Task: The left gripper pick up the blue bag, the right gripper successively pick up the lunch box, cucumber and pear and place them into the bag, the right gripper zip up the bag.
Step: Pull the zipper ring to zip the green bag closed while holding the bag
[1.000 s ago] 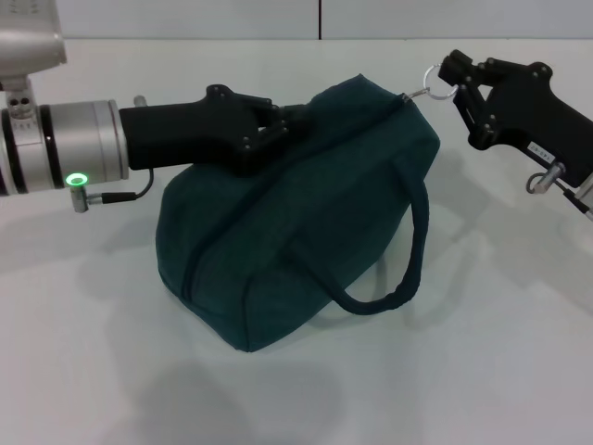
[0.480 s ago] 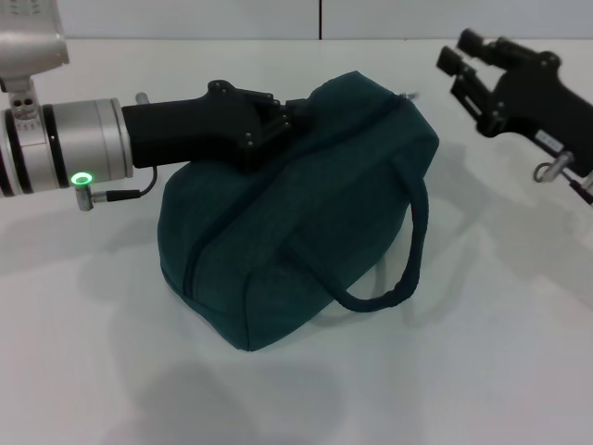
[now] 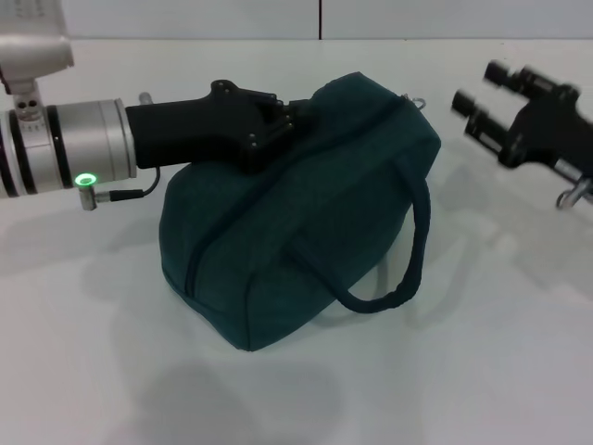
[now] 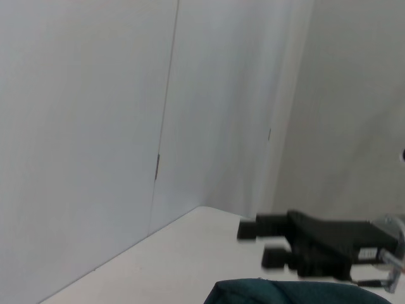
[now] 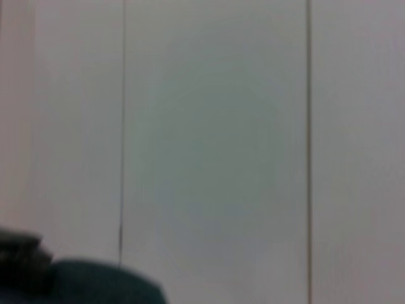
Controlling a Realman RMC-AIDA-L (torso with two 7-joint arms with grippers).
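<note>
The blue bag sits zipped on the white table, its handle hanging down the front. My left gripper is shut on the bag's top at its back edge. The zip's metal ring lies free at the bag's right end. To the right of the bag, my right gripper hovers open, holding nothing. The left wrist view shows the bag's top with the right gripper beyond it. The bag also shows in the right wrist view. Lunch box, cucumber and pear are out of view.
The white table spreads around the bag, and a pale wall with a vertical seam runs behind it. A cable hangs under the left wrist.
The right gripper let go of the zip ring, opened and drew away to the right. The ring dropped onto the bag. The left gripper kept its hold.
</note>
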